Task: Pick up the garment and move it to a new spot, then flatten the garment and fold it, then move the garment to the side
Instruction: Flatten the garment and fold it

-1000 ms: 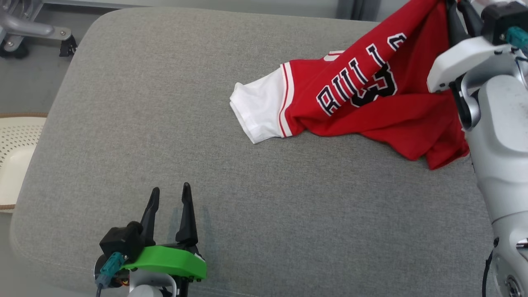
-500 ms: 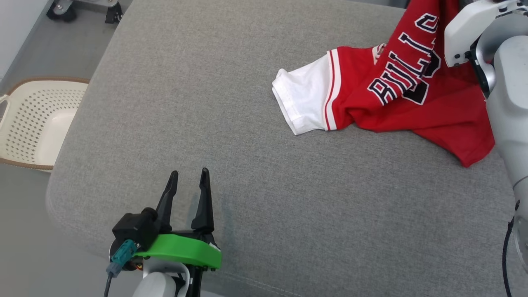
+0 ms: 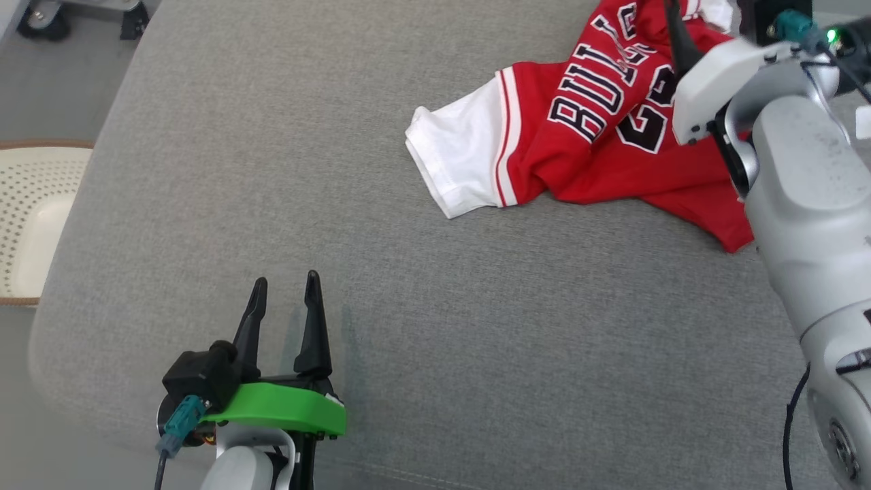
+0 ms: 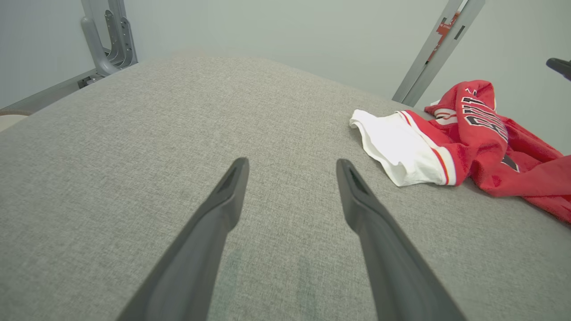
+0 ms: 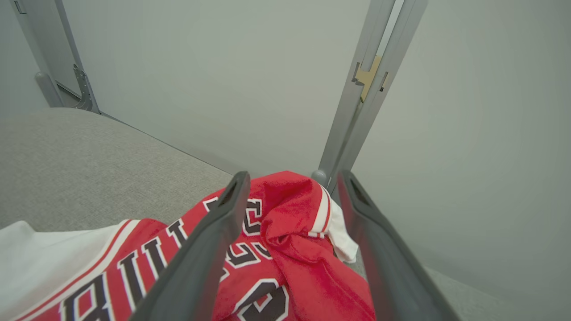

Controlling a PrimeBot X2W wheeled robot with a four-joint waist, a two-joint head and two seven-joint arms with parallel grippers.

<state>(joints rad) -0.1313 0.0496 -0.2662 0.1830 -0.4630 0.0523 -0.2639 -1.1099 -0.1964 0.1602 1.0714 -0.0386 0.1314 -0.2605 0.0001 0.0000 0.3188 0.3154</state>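
Item under inspection: one red garment [image 3: 578,156] with black, white-edged lettering and two white sleeves [image 3: 463,160]. It lies crumpled on a grey fabric-covered counter [image 3: 340,170], at the far right part of the surface in the head view. The near sleeve lies flat and points toward the counter's middle. The red body is bunched and creased, with one raised fold at its far end. The lettering is partly folded over and cannot be read in full.

Right tool [image 5: 294,176]: directly over the far end of the garment. Its two dark fingers stand wide apart, one on each side of the raised red fold. The cloth looks slack between them and is not pinched. Whether the fingers brush the cloth lower down cannot be told. In the head view the pale right arm [image 3: 803,204] crosses in front of the garment's right edge and hides part of it.

Left tool [image 3: 285,279]: well apart from the garment, toward the near left of the counter. Its fingers are spread wide with nothing between them, low over bare fabric. Contact with the counter cannot be confirmed.

Surroundings: a grey metal post [image 5: 361,98] rises just behind the garment against a plain pale wall. A cream perforated basket [image 3: 34,218] sits on the floor, far to the left of the garment, beyond the counter's edge.
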